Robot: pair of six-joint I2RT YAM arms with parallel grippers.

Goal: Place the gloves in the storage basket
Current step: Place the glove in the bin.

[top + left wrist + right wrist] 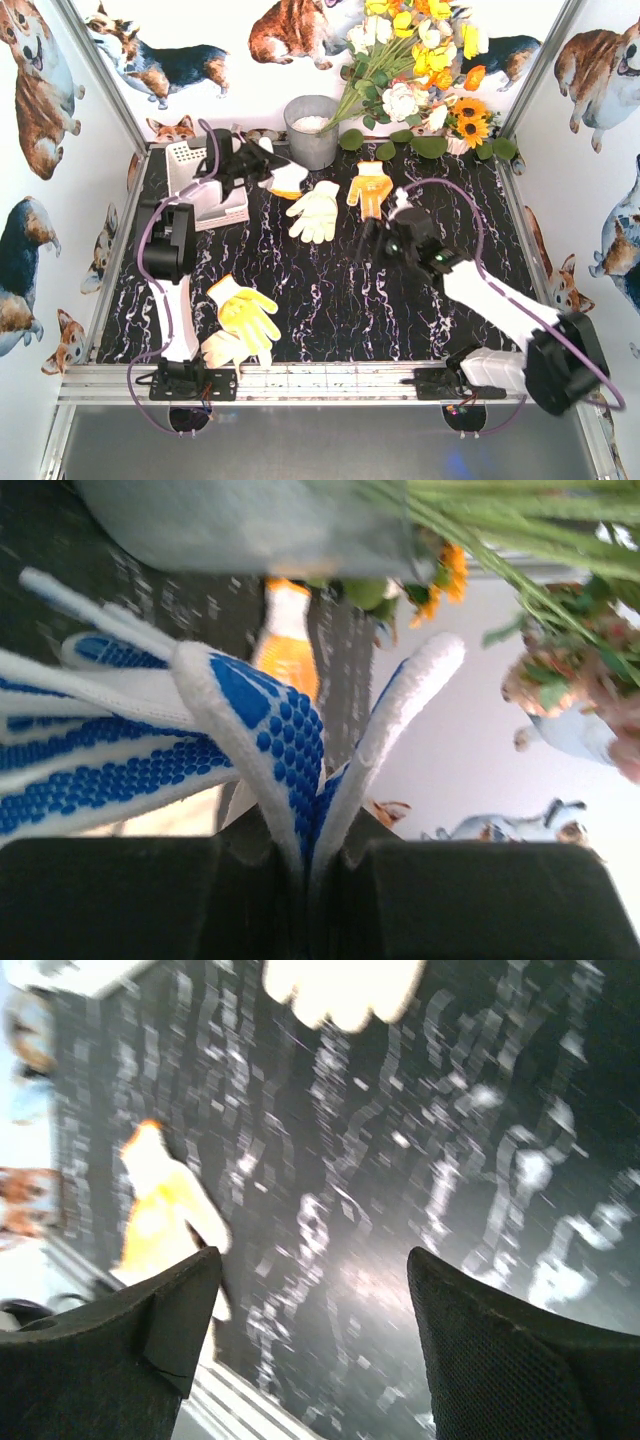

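My left gripper (262, 162) (305, 845) is shut on a white glove with blue dots (270, 730) and holds it just right of the white storage basket (178, 160) at the back left. In the top view the held glove (285, 178) shows white. On the black table lie a pale glove (315, 210), an orange glove (370, 185), a yellow glove (248, 310) and a cream glove (225, 350). My right gripper (375, 240) (310, 1290) is open and empty above the table's middle. The right wrist view shows the yellow glove (160, 1220) and the pale glove (345, 985).
A grey metal bucket (312, 130) stands at the back, close to the left gripper. A bunch of flowers (420, 70) leans at the back right. Metal rails (320, 380) bound the near edge, with patterned walls on both sides.
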